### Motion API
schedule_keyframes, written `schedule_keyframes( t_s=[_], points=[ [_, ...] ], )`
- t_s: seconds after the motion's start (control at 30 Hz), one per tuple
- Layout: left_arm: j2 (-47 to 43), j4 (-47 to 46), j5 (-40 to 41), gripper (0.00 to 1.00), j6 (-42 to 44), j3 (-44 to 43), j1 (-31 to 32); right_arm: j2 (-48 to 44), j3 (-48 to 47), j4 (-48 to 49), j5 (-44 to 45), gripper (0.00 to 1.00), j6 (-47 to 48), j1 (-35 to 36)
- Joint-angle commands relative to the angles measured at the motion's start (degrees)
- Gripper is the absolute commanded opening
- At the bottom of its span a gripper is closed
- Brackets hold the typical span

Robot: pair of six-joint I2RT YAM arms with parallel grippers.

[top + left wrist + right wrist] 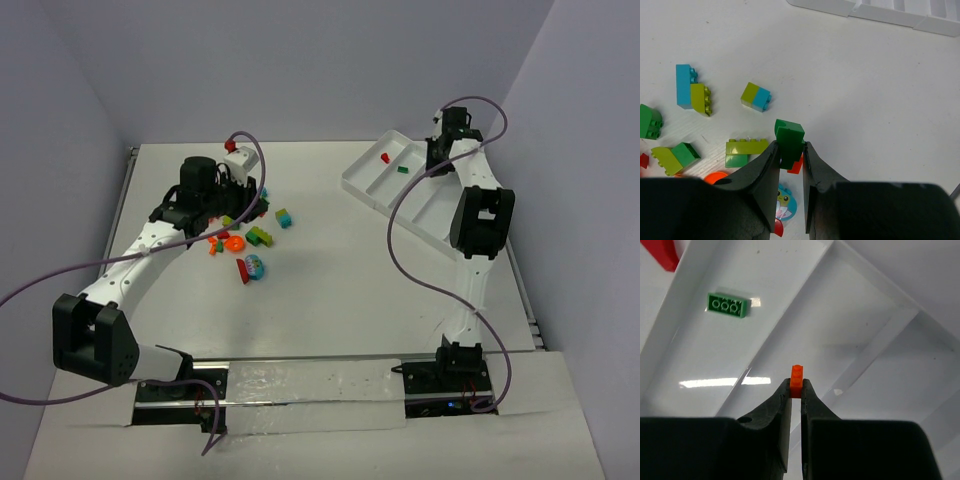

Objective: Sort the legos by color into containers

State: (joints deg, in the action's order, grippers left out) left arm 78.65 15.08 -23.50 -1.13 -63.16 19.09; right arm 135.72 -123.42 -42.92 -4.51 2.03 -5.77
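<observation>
Left wrist view shows the left pincer [790,150] squeezing a dark green brick [789,135] among the loose legos [746,146]. Bare surface [865,100] leaves room toward the tray [890,16]. The right pincer [796,388] pinches a tiny orange brick [797,374] over a compartment close to a divider, probably to drop it apart from the green brick [728,305].

The left arm [130,270] folds at a black elbow on the near left, and its forearm reaches far and to the right, the wrist tilted down. The left gripper [790,148] has its dark jaws clamped on a green brick [789,135]. The right arm [470,270] rises from its base on the near right, bends at a black elbow and stretches to the far right. The right gripper [796,386] points down, jaws pinched tight on a small orange brick [797,374]
</observation>
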Motion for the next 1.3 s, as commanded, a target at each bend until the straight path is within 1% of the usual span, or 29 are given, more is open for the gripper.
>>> schedule_keyframes(
  t_s=[0.0, 0.07, 0.13, 0.2, 0.27, 0.3, 0.33, 0.37, 0.5, 0.57, 0.6, 0.63, 0.7, 0.73, 0.77, 0.8, 0.83, 0.87, 0.93, 1.0, 1.07, 1.17, 1.27],
  points=[
    [0.3, -3.1, 0.9, 0.0, -0.8, -2.8, 0.2, 1.5, -5.3, 0.6, 4.4, 0.0, -0.1, -0.8],
    [0.5, -2.9, 1.0, 0.0, -0.8, -3.1, 0.2, 2.4, -5.9, 0.6, 4.4, 0.07, -0.1, -0.9],
    [0.6, -2.9, 1.2, 0.0, -0.8, -3.4, 0.2, 2.8, -6.1, 0.6, 4.3, 0.19, -0.2, -1.1],
    [0.6, -2.9, 1.3, 0.0, -0.9, -3.5, 0.2, 3.2, -6.5, 0.7, 4.3, 0.26, -0.3, -1.1],
    [0.8, -3.0, 1.5, 0.0, -1.1, -3.7, 0.1, 3.6, -6.9, 0.7, 4.3, 0.37, -0.4, -1.1],
    [0.8, -2.9, 1.6, 0.0, -1.2, -3.7, 0.1, 3.6, -6.9, 0.8, 4.3, 0.37, -0.4, -1.1],
    [0.9, -2.9, 1.8, 0.0, -1.2, -3.8, 0.1, 3.7, -7.2, 0.8, 4.3, 0.43, -0.4, -1.0],
    [0.8, -3.0, 1.9, 0.0, -1.2, -3.8, 0.1, 3.7, -7.7, 0.7, 4.3, 0.47, -0.4, -1.0],
    [0.8, -3.4, 2.4, 0.0, -1.9, -3.7, 0.1, 2.2, -8.6, -0.2, 2.0, 0.5, -1.1, -1.0],
    [0.7, -3.7, 2.7, 0.0, -3.6, -3.8, 0.0, -2.1, -5.7, -0.2, -3.2, 0.5, -1.8, -0.8],
    [0.7, -3.9, 2.8, 0.0, -4.5, -3.9, -0.1, -4.6, -3.4, 0.5, -6.2, 0.5, -1.9, -0.7],
    [0.8, -3.9, 3.1, 0.0, -6.5, -4.6, -0.3, -8.2, 0.8, 4.5, -9.4, 0.5, -3.4, -0.4],
    [1.0, -3.4, 3.2, 0.0, -9.7, -6.0, -0.8, -17.9, 12.2, 11.3, -17.6, 0.54, -5.4, 0.5],
    [1.2, -3.1, 2.9, 0.0, -11.5, -6.7, -1.0, -19.3, 13.2, 13.6, -18.5, 0.54, -5.8, 1.5],
    [1.2, -2.7, 2.3, 0.0, -14.3, -7.7, -1.3, -25.7, 17.8, 16.0, -22.7, 0.57, -6.3, 3.3],
    [1.2, -2.3, 1.8, 0.0, -16.3, -8.2, -1.6, -27.7, 21.3, 16.9, -27.4, 0.6, -7.0, 4.6],
    [1.2, -2.0, 0.6, 0.0, -20.6, -9.1, -2.5, -29.2, 22.7, 18.5, -29.7, 0.61, -7.6, 7.8],
    [1.2, -2.0, 0.6, 0.0, -23.5, -9.1, -3.0, -31.2, 24.5, 19.5, -31.5, 0.62, -8.5, 7.9],
    [1.3, -0.5, 1.9, 0.0, -30.3, -10.6, -4.1, -35.1, 28.1, 21.9, -34.7, 0.64, -10.4, 13.3],
    [1.3, 0.4, 2.3, 0.0, -36.4, -10.9, -5.5, -36.8, 29.7, 24.0, -36.8, 0.65, -12.4, 16.7],
    [1.1, 2.1, 3.6, 0.0, -42.8, -11.1, -7.0, -38.3, 31.3, 26.8, -37.0, 0.65, -16.3, 21.7],
    [1.2, 5.1, 6.3, 0.0, -45.3, -12.1, -7.1, -37.9, 29.8, 26.1, -33.5, 0.64, -19.6, 25.9],
    [1.0, 8.4, 12.2, 0.0, -48.0, -13.1, -7.1, -34.7, 24.1, 22.5, -30.1, 0.58, -23.1, 30.4]
  ],
)
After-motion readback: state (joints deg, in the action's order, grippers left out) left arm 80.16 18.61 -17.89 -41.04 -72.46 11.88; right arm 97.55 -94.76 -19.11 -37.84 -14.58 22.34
